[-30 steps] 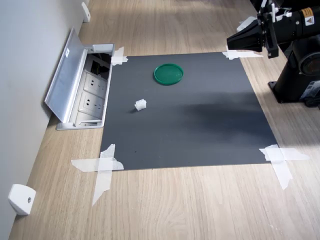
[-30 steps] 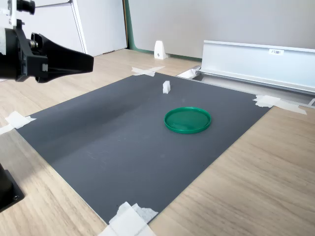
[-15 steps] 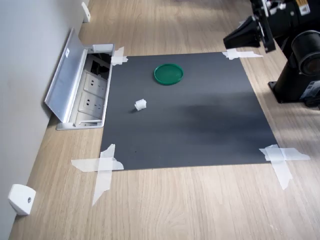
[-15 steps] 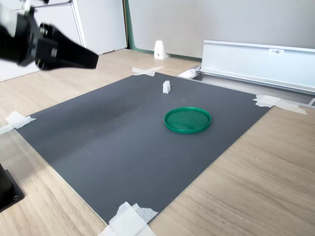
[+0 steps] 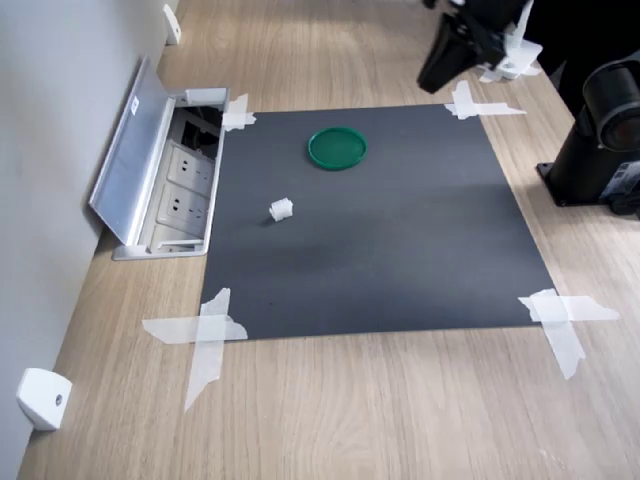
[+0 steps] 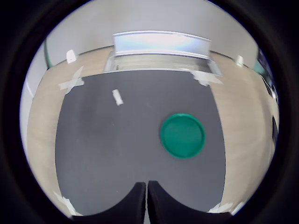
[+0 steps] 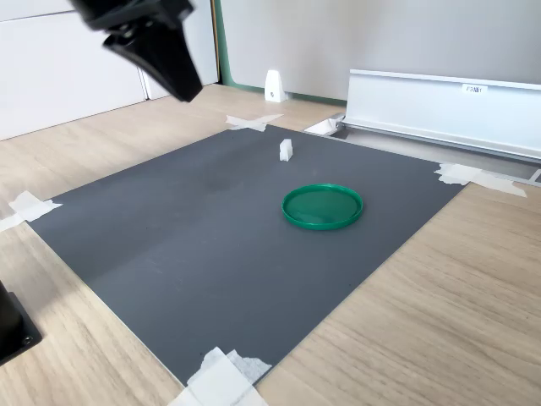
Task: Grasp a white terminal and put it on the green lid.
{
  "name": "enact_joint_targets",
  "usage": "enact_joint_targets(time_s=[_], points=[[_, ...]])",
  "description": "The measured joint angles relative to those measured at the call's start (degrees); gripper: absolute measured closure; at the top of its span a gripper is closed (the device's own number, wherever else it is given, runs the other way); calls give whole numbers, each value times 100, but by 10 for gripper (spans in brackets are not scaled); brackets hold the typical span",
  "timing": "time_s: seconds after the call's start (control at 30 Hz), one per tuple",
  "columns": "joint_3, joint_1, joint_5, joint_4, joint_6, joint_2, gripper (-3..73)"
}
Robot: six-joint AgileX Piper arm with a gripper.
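White terminal (image 5: 281,209) sits on the dark mat (image 5: 400,260), apart from the green lid (image 5: 337,148) and nearer the open socket box (image 5: 165,180) than the lid is. Lid lies flat, bare. Your tool (image 6: 146,198) hangs high over the mat's half away from the socket box, clenched on nothing, fingertips together in the wrist view. Mat corners taped to the tabletop (image 5: 400,410).
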Motion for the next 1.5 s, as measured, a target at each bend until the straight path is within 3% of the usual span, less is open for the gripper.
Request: enact_joint_targets(time_s=[0.17, 0.27, 0.4, 0.63, 0.8, 0.93, 1.13, 1.5], points=[[-886, 0, 467, 167, -559, 989, 687], [-1379, 0, 653, 167, -625, 1469, 630], [-1998, 147, 953, 76, -704, 2085, 488], [-2894, 968, 1210, -272, -505, 2979, 167], [-3450, 1336, 1218, -397, -451, 3605, 10], [-3826, 1535, 1176, -596, -235, 4151, -24], [-3938, 1571, 1045, -626, 193, 4648, -30], [-3938, 1601, 1060, -198, -290, 5080, -30]])
